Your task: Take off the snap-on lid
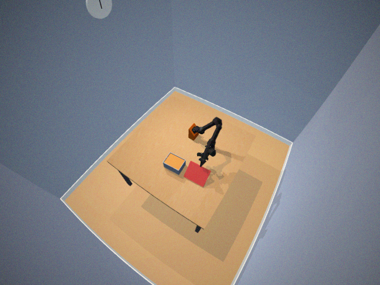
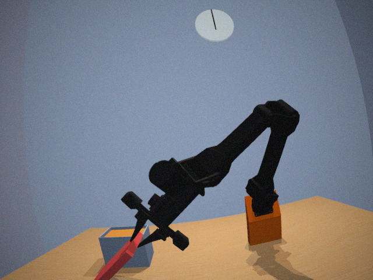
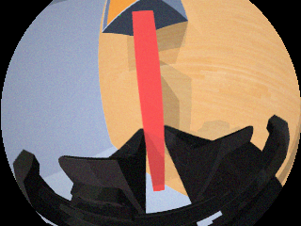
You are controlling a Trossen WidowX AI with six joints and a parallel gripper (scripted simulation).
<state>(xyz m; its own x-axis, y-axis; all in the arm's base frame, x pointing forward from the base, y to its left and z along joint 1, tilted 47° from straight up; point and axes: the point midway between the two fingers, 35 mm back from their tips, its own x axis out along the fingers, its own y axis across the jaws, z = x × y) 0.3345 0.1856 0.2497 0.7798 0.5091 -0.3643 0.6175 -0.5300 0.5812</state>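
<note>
The red lid (image 1: 196, 173) (image 2: 116, 263) (image 3: 150, 75) is off the box and tilted steeply, its upper edge at the fingers and its far end slanting down toward the table. My gripper (image 1: 200, 165) (image 2: 135, 243) (image 3: 153, 131) is shut on that upper edge. The storage box (image 1: 171, 168) (image 3: 155, 21) stands upright and open on the table (image 1: 159, 177) (image 2: 210, 249) (image 3: 226, 85) beside the lid, its orange inside showing. The lid's lower end is cut off in the exterior view, so I cannot tell there whether it touches the table.
The arm's orange base block (image 1: 192, 132) (image 2: 264, 228) stands at the back of the table. The table's front edge (image 1: 159, 200) runs beyond the box and lid. In the exterior view the lid and fingers overlap the box in view.
</note>
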